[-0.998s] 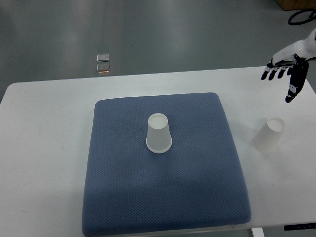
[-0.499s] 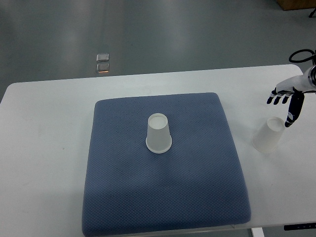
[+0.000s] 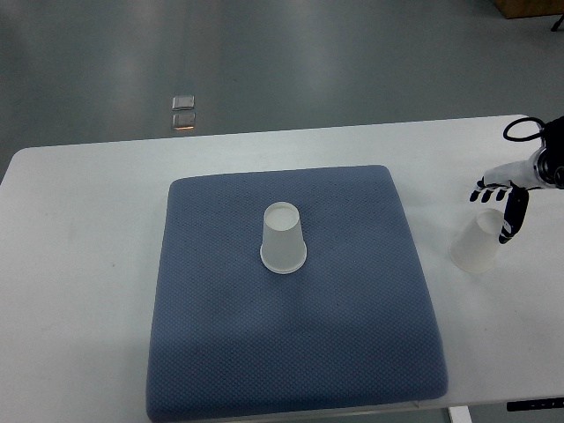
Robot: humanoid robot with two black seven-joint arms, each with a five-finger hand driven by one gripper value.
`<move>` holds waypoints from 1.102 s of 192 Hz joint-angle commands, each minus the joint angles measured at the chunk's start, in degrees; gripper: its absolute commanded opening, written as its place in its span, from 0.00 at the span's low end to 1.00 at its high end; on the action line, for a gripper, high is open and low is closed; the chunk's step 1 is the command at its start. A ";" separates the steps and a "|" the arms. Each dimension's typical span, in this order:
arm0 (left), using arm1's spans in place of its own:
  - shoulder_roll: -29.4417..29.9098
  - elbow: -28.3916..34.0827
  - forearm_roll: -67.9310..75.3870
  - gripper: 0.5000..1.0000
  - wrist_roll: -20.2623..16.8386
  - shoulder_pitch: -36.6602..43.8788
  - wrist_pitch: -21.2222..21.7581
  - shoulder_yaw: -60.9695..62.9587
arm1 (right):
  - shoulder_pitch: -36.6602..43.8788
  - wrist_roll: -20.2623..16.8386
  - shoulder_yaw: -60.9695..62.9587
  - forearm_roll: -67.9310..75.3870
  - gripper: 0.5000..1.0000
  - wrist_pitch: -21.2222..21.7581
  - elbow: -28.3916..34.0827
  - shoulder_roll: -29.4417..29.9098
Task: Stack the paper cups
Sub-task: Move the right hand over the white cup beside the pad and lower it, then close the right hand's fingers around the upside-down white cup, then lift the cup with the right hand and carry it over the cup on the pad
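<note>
Starting at the near edge, we see a large square blue-grey textured cushion mat (image 3: pixel 291 352) covering the middle of the white rectangular table (image 3: pixel 79 264), and roughly at the mat's centre stands an upside-down white paper cup (image 3: pixel 284 238), base up, upright and on its own. Off the mat to the right, on bare tabletop, sits a second upside-down white paper cup (image 3: pixel 478 241) — this one looks to lean slightly, its base tipped toward the far right. Just beyond and above it hangs our right hand (image 3: pixel 504 201), white-backed with dark fingers, arm entering from the right edge; the fingers are spread and hold nothing, the thumb pointing down alongside the cup's far-right flank. Whether the thumb touches the cup we cannot tell. So the cup lies near-left of the hand and just below it, its long axis close to vertical, and we judge the grasp needs only a short drop and a closing of the fingers round the wall — then a carry leftward to the cup on the mat. Our left hand does not show.
</note>
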 commanded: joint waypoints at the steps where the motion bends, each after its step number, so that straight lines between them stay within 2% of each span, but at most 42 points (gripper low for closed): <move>1: 0.00 0.01 0.00 1.00 -0.02 0.00 0.00 -0.01 | -1.15 0.00 0.08 0.09 0.81 -0.86 -0.11 0.89; 34: 0.00 0.01 0.00 1.00 -0.02 0.09 0.00 -0.01 | -2.47 0.00 0.08 0.09 0.78 -2.18 -0.46 1.86; 65: 0.00 0.01 0.00 1.00 -0.02 0.09 0.00 -0.01 | -3.61 0.00 0.08 0.09 0.67 -3.33 -0.64 2.21; 116: 0.00 0.01 0.00 1.00 -0.02 0.09 0.00 -0.01 | -3.70 0.09 -0.01 0.09 0.59 -3.50 -0.90 2.30; 159: 0.00 0.01 0.00 1.00 -0.02 0.09 0.00 -0.01 | -4.49 0.17 -0.01 -0.09 0.39 -3.50 -0.90 2.30; 198: 0.00 0.09 0.00 1.00 -0.02 0.09 0.00 -0.01 | -2.73 0.17 -0.10 -0.26 0.38 -2.45 -0.20 1.33; 212: 0.00 0.01 0.00 1.00 -0.02 0.09 0.00 -0.01 | 0.34 0.17 -0.27 -0.35 0.38 -0.34 0.24 1.07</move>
